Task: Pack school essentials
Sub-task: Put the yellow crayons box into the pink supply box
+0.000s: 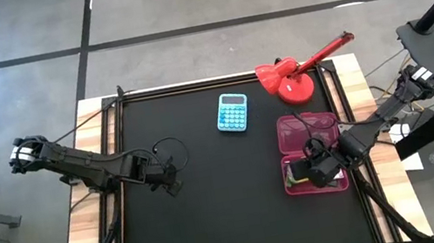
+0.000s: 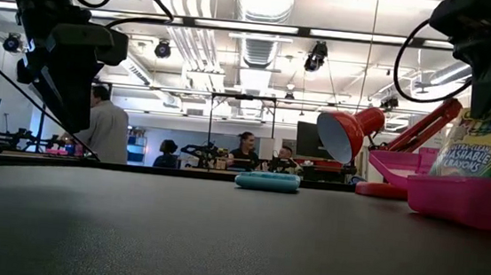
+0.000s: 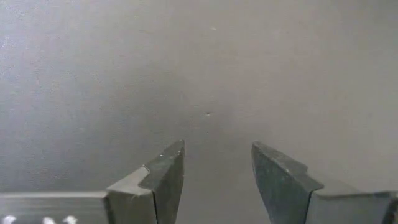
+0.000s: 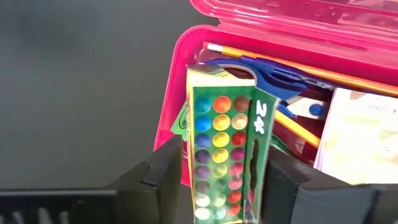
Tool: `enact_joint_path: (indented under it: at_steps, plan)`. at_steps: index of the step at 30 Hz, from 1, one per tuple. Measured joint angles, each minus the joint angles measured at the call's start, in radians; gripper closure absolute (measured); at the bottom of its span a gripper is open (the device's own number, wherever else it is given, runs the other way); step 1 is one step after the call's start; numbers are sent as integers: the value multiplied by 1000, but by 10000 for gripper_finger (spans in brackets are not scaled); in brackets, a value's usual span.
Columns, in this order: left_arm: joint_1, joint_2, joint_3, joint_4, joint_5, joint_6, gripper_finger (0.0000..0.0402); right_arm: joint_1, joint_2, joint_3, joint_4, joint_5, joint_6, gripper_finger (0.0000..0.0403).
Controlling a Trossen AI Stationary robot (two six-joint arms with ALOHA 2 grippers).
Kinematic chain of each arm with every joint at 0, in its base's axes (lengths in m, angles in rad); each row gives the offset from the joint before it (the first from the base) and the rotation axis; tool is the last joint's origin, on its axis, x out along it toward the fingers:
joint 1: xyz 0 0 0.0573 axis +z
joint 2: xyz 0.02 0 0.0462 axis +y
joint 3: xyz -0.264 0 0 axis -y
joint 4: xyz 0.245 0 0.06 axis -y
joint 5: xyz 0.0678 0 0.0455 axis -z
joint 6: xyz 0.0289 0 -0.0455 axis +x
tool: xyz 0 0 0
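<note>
My right gripper is shut on a yellow-green crayon box over the near half of the open pink pencil case. Inside the case lie blue-handled scissors, an orange pencil and a pale paper note. In the low view the crayon box stands nearly upright in the case. My left gripper is open and empty, hovering over the bare black mat left of centre. My right gripper pinches the crayon box between its two fingers, one on each long side, coming from above and pointing down. The box stands nearly upright, slightly tilted. Its lower end sits below the case's rim, hidden by the pink wall.
A light-blue calculator lies on the far middle of the mat. A red desk lamp stands just beyond the case, at the far right. The case's lid lies open toward the lamp. People sit in the room beyond the table.
</note>
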Motion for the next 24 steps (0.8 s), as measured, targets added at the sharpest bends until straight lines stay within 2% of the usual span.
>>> enact_joint_path:
  at_steps: [7,16,24]
  plan:
    - [0,0,0,0,0,1,233,0,0,0,-26,-7,3,199]
    - [0,0,0,-1,0,8,233,0,24,-3,-101,-42,27,202]
    - [0,0,0,-1,0,7,233,0,88,-3,-99,-87,19,202]
